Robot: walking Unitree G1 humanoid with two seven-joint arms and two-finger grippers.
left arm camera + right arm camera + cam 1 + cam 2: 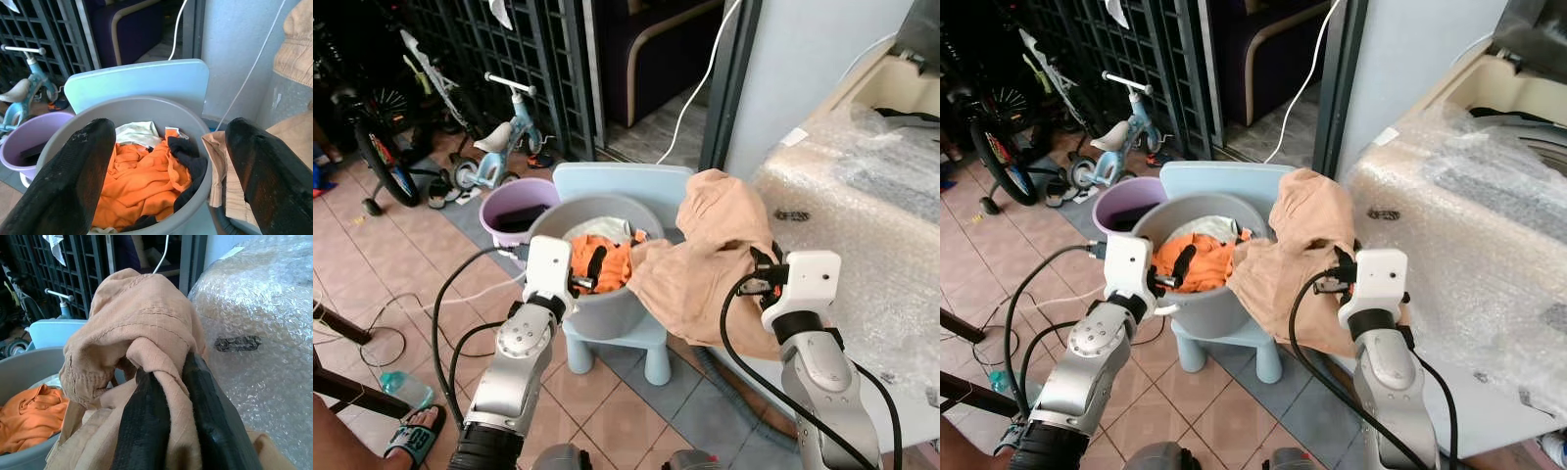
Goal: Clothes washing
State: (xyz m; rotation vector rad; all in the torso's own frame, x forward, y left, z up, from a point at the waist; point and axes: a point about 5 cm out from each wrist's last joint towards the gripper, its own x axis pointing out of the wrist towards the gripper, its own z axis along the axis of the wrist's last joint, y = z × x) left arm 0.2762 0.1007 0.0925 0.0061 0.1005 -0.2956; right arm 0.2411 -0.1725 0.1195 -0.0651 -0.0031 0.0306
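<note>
**Tan garment lifted beside the basin**

The right end effector (166,431) pinches a crumpled tan garment (705,255), hanging between the grey basin (607,304) and the bubble-wrapped washer (862,225). The left end effector (161,166), fingers spread, hovers over orange clothes (142,181). No readable writing.
</note>
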